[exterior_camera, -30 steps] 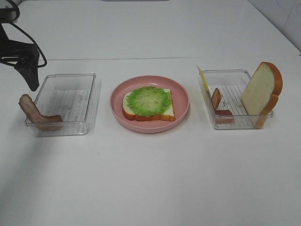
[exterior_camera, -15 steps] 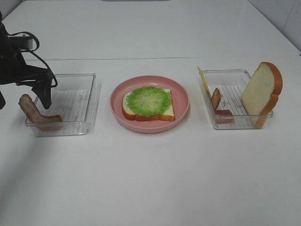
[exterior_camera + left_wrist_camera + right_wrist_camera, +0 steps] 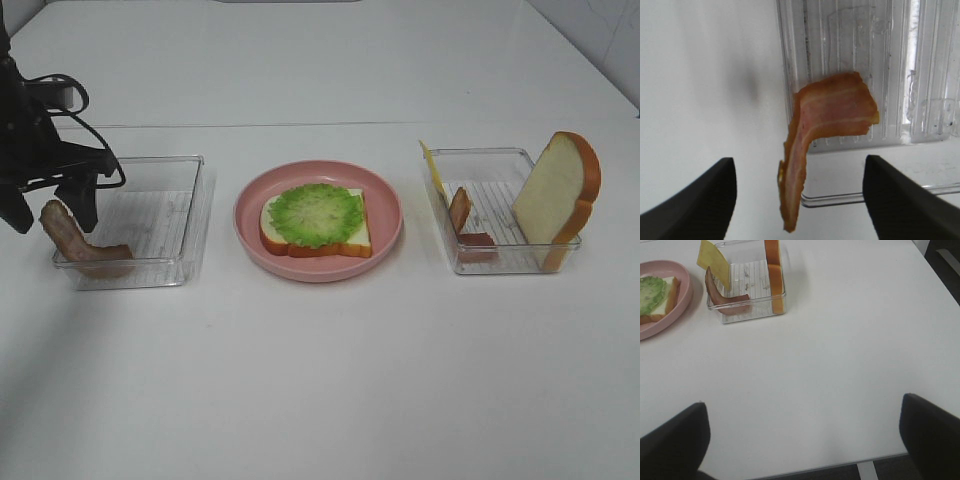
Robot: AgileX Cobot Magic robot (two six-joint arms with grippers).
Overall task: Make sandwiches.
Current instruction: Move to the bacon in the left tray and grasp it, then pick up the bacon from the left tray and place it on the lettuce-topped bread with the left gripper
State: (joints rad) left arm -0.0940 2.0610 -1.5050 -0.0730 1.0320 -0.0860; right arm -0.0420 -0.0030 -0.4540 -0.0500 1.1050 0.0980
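By the desk's near edge, over bare top: right gripper [image 3: 803,415], fingers wide apart, empty. Farther in, a row across the desk. Toward the left edge, left tray [image 3: 150,205] with bacon [image 3: 78,243] draped over its left wall; left gripper [image 3: 52,215] straddling the raised end, fingers apart, not touching. Mid-desk, plate [image 3: 388,205] bearing bread [image 3: 357,236] topped with lettuce [image 3: 318,213]. Toward the right edge, right tray [image 3: 500,262] holding second bacon [image 3: 460,212], cheese [image 3: 431,168] against the left wall, bread slice [image 3: 553,195] on edge, tilted, at the tray's right end.
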